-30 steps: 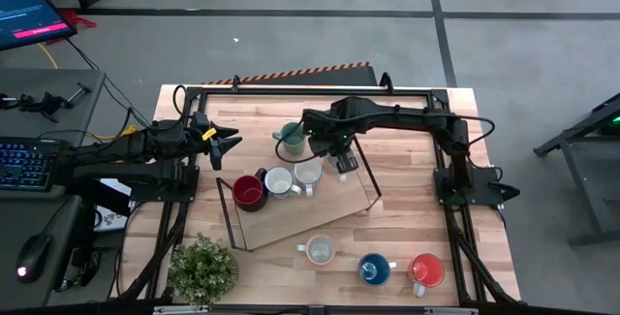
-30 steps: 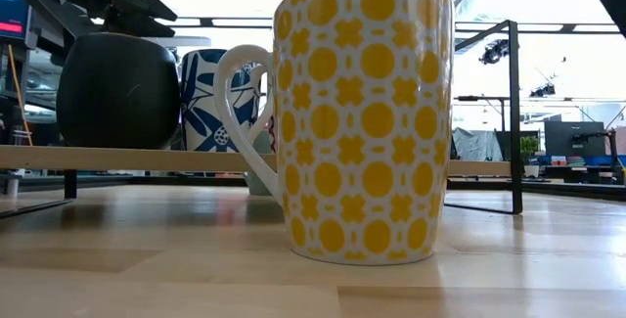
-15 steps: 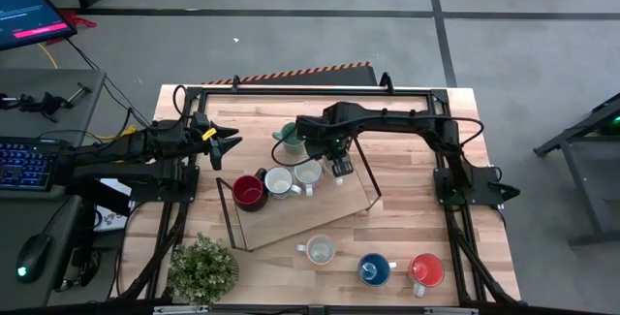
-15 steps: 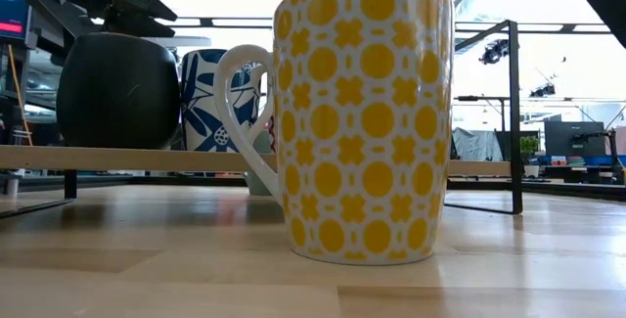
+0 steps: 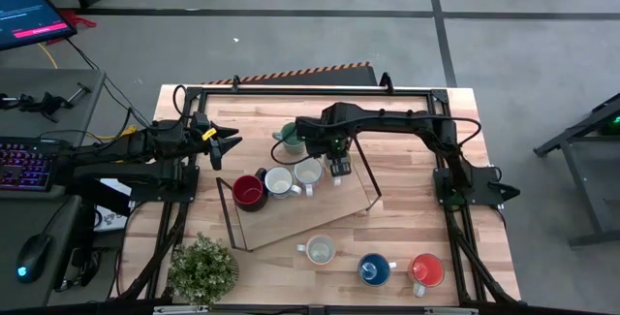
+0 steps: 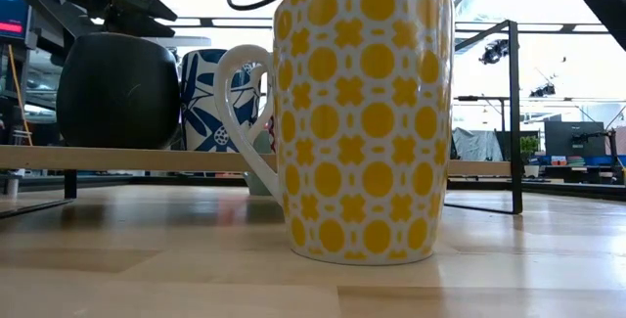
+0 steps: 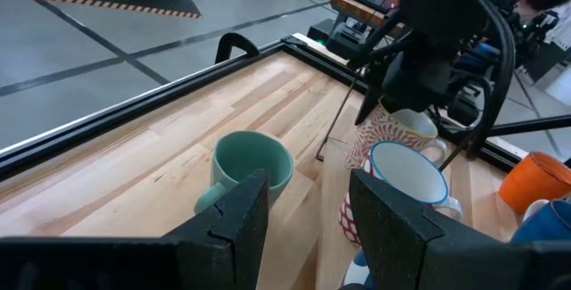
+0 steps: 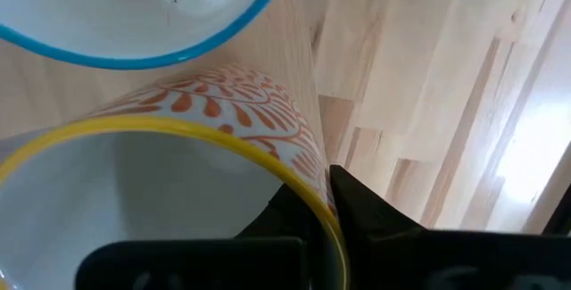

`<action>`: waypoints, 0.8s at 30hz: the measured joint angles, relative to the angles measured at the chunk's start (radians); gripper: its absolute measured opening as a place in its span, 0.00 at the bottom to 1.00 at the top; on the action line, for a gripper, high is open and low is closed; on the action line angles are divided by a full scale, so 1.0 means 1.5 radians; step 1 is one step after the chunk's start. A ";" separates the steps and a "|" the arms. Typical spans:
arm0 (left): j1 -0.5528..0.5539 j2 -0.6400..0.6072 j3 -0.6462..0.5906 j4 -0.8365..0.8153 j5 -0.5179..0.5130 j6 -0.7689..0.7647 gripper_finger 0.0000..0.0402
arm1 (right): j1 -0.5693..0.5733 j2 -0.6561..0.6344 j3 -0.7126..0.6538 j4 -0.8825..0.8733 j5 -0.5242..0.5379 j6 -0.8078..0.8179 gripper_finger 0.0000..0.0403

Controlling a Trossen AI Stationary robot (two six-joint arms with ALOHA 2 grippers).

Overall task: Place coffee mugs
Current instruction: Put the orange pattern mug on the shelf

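Four coffee mugs stand in a row on a wooden rack [image 5: 310, 213]: dark red [image 5: 248, 191], blue and white, white with a blue rim [image 5: 279, 181], and cream with an orange leaf pattern [image 5: 308, 172]. My right gripper [image 5: 336, 167] is shut on the patterned one, pointing down. A teal mug [image 5: 289, 139] sits on the table behind the rack. Near the front edge stand a yellow-dotted mug [image 5: 320, 250], a blue one [image 5: 374, 269] and an orange one [image 5: 424, 269]. My left gripper [image 5: 229, 142] waits open at the table's left. My right gripper pinches the patterned mug's yellow rim [image 8: 308, 196] on the side toward the table's back, one finger inside the mug and one finger [image 8: 368, 214] outside. It comes from above, pointing down. The mug stays upright; whether its base rests on the rack I cannot tell.
A potted plant [image 5: 203, 268] stands at the front left corner. The rack's black wire frame [image 5: 371, 184] rises around the board. In the low view the yellow-dotted mug [image 6: 362, 117] fills the foreground. Bare wood lies right of the rack.
My right gripper has sunk a little toward the rack, still shut on the patterned mug, and its wrist has rolled a little. The mug stays upright beside the blue-rimmed one.
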 joint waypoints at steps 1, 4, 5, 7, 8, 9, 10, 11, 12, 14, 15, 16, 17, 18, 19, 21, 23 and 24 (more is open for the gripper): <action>0.000 0.000 0.000 0.000 0.000 -0.001 0.37 | 0.000 0.000 0.000 0.000 0.000 -0.001 0.00; 0.000 0.000 0.000 0.000 0.000 -0.012 0.37 | 0.000 0.000 0.000 -0.005 0.000 -0.003 0.00; 0.000 0.000 0.000 0.000 0.000 -0.014 0.37 | 0.000 0.000 0.000 -0.005 0.000 -0.011 0.00; 0.000 0.000 0.000 0.000 0.000 -0.015 0.37 | 0.000 0.000 0.000 -0.004 -0.004 -0.033 0.00; 0.000 0.000 0.000 0.000 0.000 -0.015 0.37 | 0.000 0.000 0.000 -0.004 -0.007 -0.037 0.00; 0.000 0.000 0.000 0.000 0.000 -0.015 0.37 | 0.000 0.000 0.000 -0.004 -0.007 -0.038 0.00; 0.000 0.000 0.000 0.000 0.000 -0.015 0.37 | 0.000 0.000 0.000 -0.004 -0.007 -0.039 0.00; 0.000 0.000 0.000 0.000 0.000 -0.015 0.37 | 0.000 0.000 0.000 -0.004 -0.007 -0.038 0.00; 0.000 0.000 0.000 0.000 0.000 -0.015 0.37 | 0.000 0.000 0.000 -0.003 -0.006 -0.034 0.00; 0.000 0.000 0.000 0.000 0.000 -0.015 0.37 | 0.000 0.000 0.000 0.007 0.004 -0.011 0.00; 0.000 0.000 0.000 0.000 0.000 -0.015 0.37 | 0.000 0.000 0.000 0.012 0.007 -0.006 0.00; 0.000 0.000 0.000 0.000 0.000 -0.015 0.37 | 0.000 0.000 0.000 0.014 0.005 -0.005 0.00; 0.000 0.000 0.000 0.000 0.000 -0.015 0.37 | 0.000 0.000 0.000 0.012 0.002 -0.009 0.00; 0.000 0.000 0.000 0.000 0.000 -0.015 0.37 | 0.000 0.000 0.000 0.009 0.000 -0.016 0.00; 0.000 0.000 0.000 0.000 0.000 -0.015 0.37 | 0.000 0.000 0.000 0.008 0.000 -0.022 0.00; 0.000 0.000 0.000 0.000 0.000 -0.015 0.37 | 0.000 0.000 0.000 0.009 0.000 -0.033 0.00; 0.000 0.000 0.000 0.000 0.000 -0.015 0.37 | 0.000 0.000 0.000 0.006 0.000 -0.039 0.00; 0.000 0.000 0.000 0.000 0.000 -0.015 0.37 | 0.000 0.000 0.000 0.005 0.000 -0.038 0.00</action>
